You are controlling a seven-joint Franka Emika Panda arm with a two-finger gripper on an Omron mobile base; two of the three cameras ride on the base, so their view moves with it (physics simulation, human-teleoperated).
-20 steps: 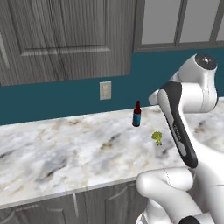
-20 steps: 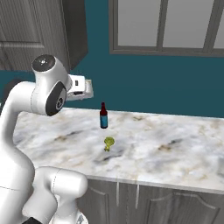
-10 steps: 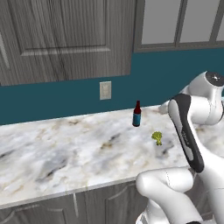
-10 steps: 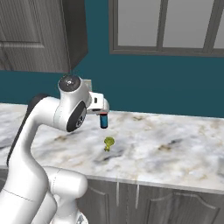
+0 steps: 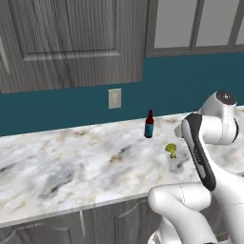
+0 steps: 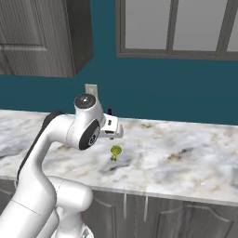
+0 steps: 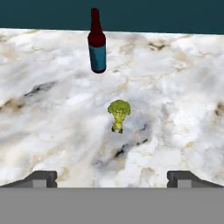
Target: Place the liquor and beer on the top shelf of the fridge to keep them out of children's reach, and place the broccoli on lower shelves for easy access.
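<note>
We are viewing the gripper (image 7: pixel 112 178) hanging with fingers spread wide and gripping nothing. The broccoli (image 7: pixel 119 114) is lying on the marble counter (image 5: pixel 71 162), between the fingertips' line and the beer (image 7: pixel 96 43), which is standing upright near the teal wall (image 5: pixel 57 107).

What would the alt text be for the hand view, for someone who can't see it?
A tiny yellow-green broccoli floret lies on a marbled white counter, centred ahead of the open gripper. Behind it stands a dark beer bottle with a blue label, before a teal wall.
</note>
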